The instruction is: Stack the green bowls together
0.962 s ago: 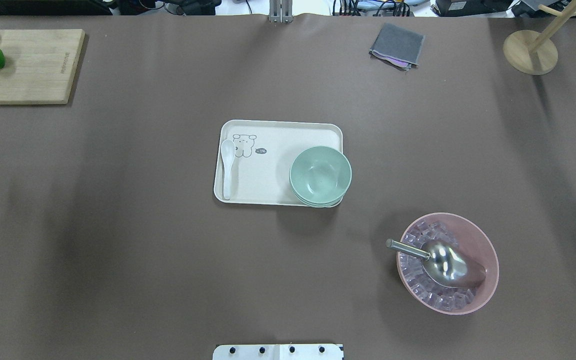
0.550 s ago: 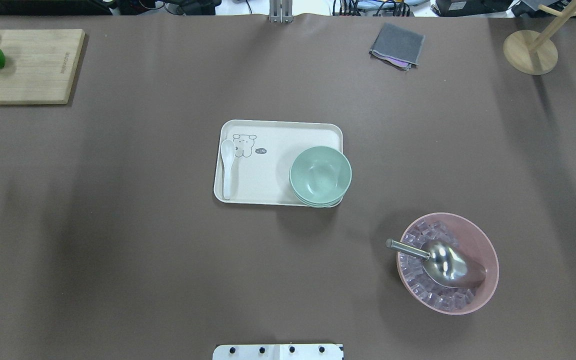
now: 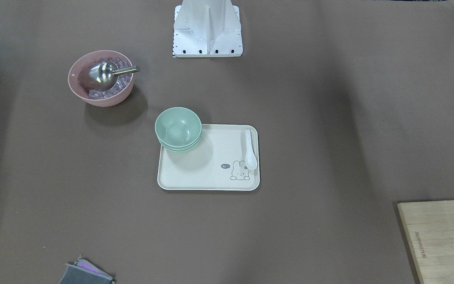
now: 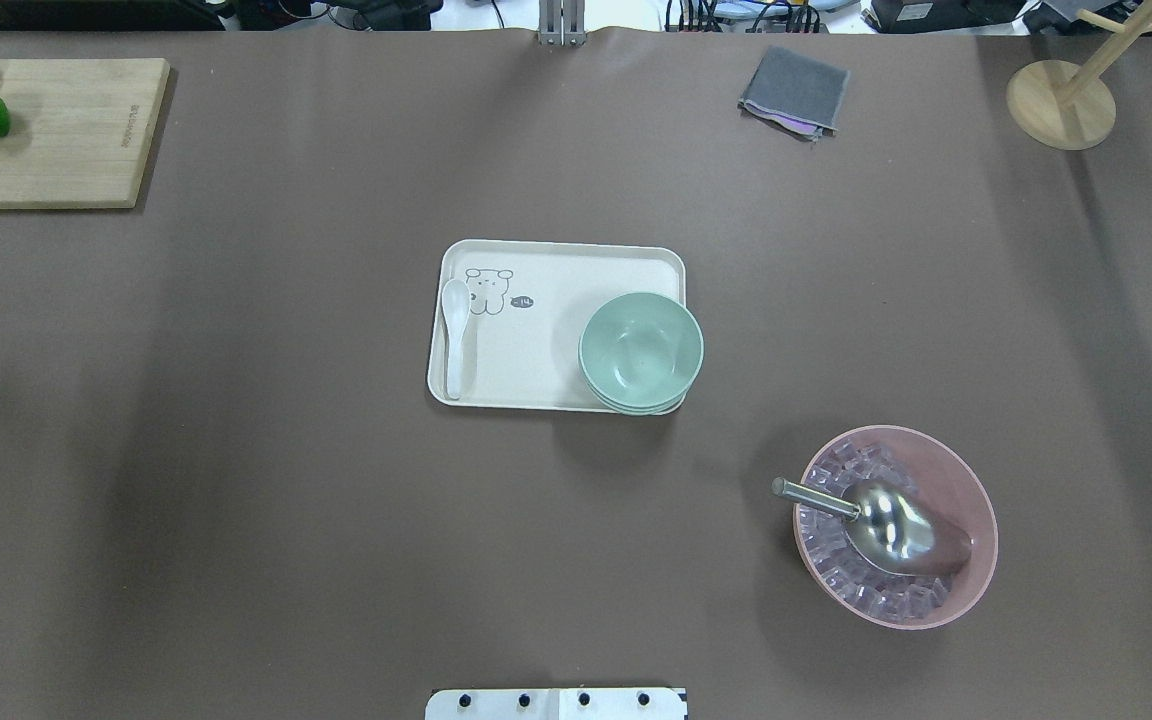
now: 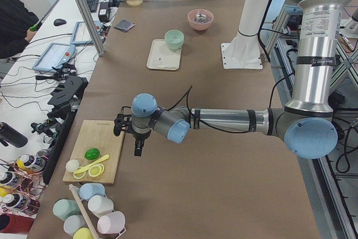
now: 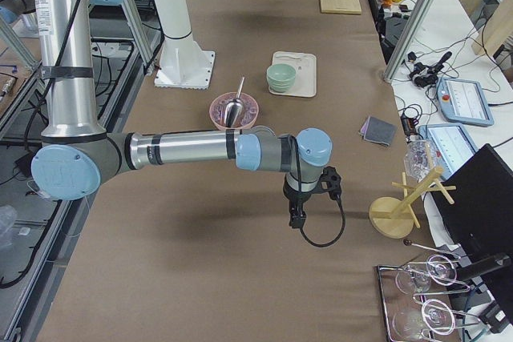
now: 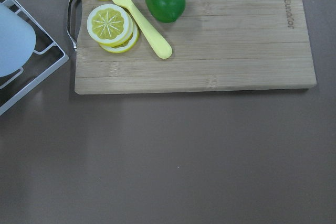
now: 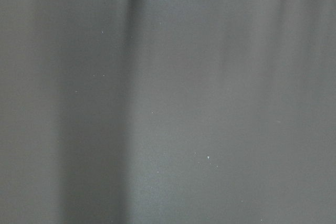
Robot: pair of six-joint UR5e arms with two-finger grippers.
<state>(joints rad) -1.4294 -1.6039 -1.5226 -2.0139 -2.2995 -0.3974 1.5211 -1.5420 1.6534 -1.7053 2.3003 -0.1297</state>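
The pale mint-green bowls (image 4: 641,350) sit nested in one stack on the near right corner of the cream tray (image 4: 546,340), overhanging its edge a little. The stack also shows in the front view (image 3: 178,128), the left view (image 5: 174,38) and the right view (image 6: 281,77). My left gripper (image 5: 138,148) hangs far from the bowls, beside the wooden cutting board (image 5: 95,149). My right gripper (image 6: 296,218) hangs over bare table at the other end. Both show only in the side views, so I cannot tell whether they are open or shut.
A white spoon (image 4: 454,335) lies on the tray's left side. A pink bowl (image 4: 984,515) with ice cubes and a metal scoop (image 4: 886,525) stands near right. The cutting board (image 4: 66,130) with lime, lemon slices and knife is far left. A grey cloth (image 4: 794,92) and wooden stand (image 4: 1061,103) are far right.
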